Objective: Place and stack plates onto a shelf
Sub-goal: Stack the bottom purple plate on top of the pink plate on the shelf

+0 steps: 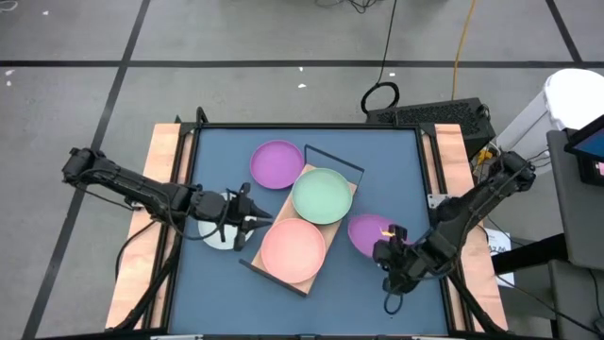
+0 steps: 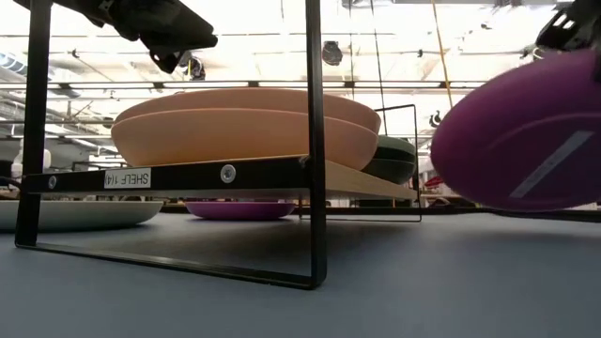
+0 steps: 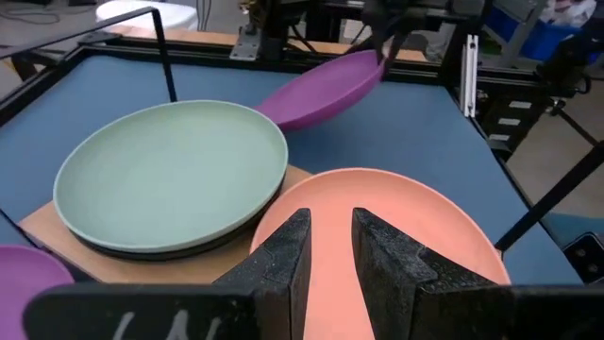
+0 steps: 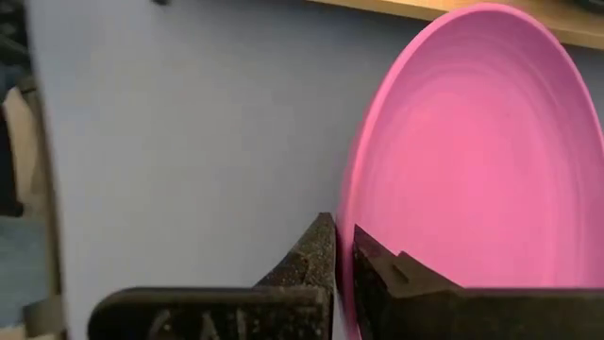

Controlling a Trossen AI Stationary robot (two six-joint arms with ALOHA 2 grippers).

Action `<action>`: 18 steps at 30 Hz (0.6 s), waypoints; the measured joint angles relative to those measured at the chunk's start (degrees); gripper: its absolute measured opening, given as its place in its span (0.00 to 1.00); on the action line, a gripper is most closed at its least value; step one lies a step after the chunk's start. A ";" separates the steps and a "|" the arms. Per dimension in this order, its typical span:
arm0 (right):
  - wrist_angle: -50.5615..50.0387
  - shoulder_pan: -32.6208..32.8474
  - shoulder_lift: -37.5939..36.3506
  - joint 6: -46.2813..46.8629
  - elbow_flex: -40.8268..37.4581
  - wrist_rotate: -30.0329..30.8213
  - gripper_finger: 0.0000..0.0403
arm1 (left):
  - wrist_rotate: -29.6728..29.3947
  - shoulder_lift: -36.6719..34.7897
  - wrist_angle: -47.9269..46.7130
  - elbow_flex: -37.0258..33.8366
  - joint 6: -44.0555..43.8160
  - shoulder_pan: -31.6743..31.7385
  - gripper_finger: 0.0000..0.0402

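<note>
The shelf [image 1: 344, 210] lies slantwise mid-table. On its board sit a pale green plate [image 1: 322, 195], lying on a black plate [image 3: 142, 251], and two stacked pink plates [image 2: 244, 122]. One purple plate [image 1: 276, 163] rests flat on the table beyond the shelf, and a white-grey plate [image 1: 217, 234] lies flat at the left. My left gripper [image 3: 330, 222] hovers open just above the pink plates' left rim, touching nothing. My right gripper [image 4: 342, 227] at the near right is shut on a second purple plate [image 1: 368, 231]. My right gripper pinches the purple plate's rim [image 4: 345, 203] between its two fingers, one on the hollow face and one on the underside. The fingers come slanting down from the table's near right. The plate [image 2: 526, 141] hangs lifted clear of the table, tilted steeply.
The blue table top [image 1: 217, 151] has raised wooden strips along its left and right sides [image 1: 165, 151]. The shelf's black wire frame [image 2: 315, 141] stands upright at both ends. Free table lies near the front edge and at the far right corner.
</note>
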 joint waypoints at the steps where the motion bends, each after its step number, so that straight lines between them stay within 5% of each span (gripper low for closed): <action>1: -0.02 0.67 0.29 -0.02 0.50 0.01 0.00 | -0.10 0.00 0.13 0.00 0.11 -0.16 0.21; 18: -0.04 7.57 10.81 -6.23 18.38 1.78 0.00 | -0.32 3.40 5.56 5.95 13.86 -9.08 0.27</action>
